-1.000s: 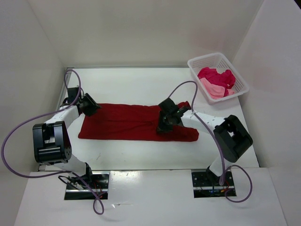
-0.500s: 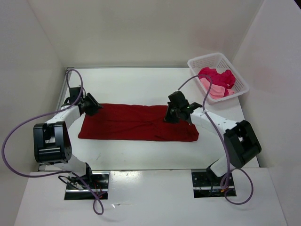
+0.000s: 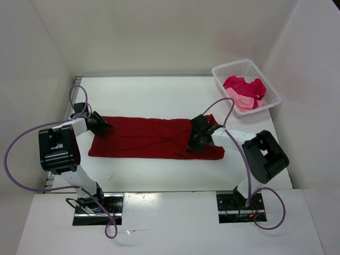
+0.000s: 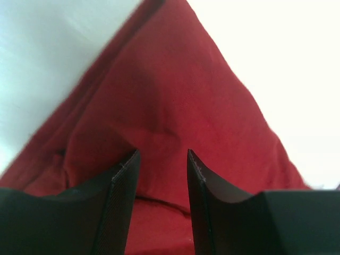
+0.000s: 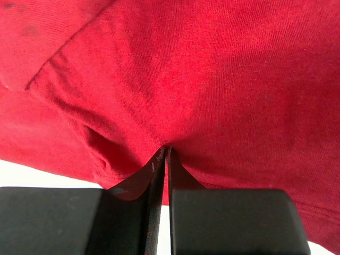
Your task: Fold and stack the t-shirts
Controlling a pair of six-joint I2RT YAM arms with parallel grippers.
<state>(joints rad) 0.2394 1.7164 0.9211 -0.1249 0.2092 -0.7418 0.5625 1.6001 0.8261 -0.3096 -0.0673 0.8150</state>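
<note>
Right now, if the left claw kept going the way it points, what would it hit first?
The dark red t-shirt: its cloth fills the view straight ahead of the left gripper, whose jaws stand open. How near it lies is unclear.

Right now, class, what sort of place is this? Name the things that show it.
Probably a robot test cell, not a home: bare white walls box in a white table, a left arm and right arm are bolted at its near edge, and a red shirt lies spread between them.

Red shirt (image 3: pixel 143 138) flat, pink shirts (image 3: pixel 243 87) in basket (image 3: pixel 219 76) (far R)
</note>
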